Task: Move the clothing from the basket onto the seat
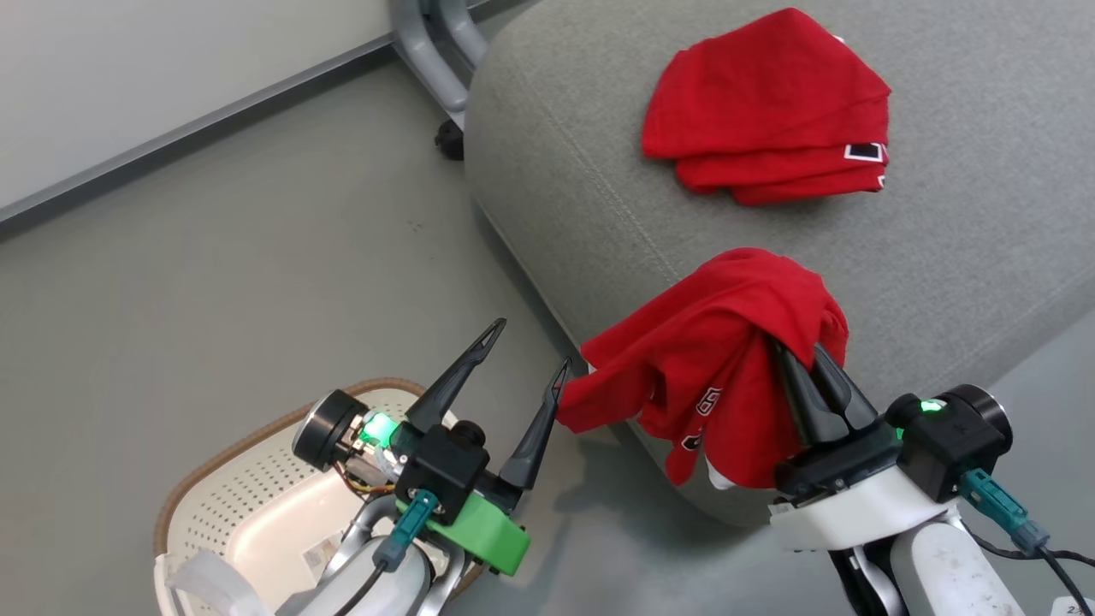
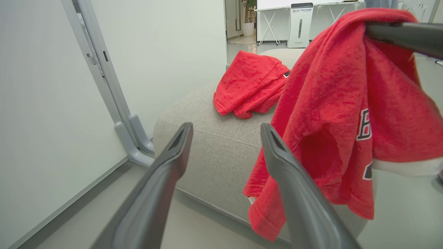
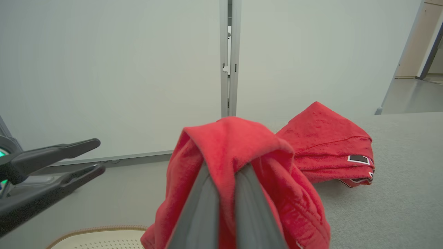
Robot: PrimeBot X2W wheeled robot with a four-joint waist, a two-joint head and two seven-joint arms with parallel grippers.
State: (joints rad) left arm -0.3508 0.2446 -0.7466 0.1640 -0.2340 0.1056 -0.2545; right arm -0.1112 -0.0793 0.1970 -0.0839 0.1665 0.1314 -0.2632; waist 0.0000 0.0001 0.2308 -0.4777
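right gripper (image 1: 804,355) is clamped on the hanging garment (image 1: 710,359) at the near edge of the seat (image 1: 941,257); the seat top lies forward. left gripper (image 1: 532,344) stands apart, empty.

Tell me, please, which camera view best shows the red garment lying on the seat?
The head view: from above, the folded garment lies whole and unobstructed on the seat. The left wrist view catches it low and side-on, its right edge behind the held garment; the right wrist view hides its left part behind that garment.
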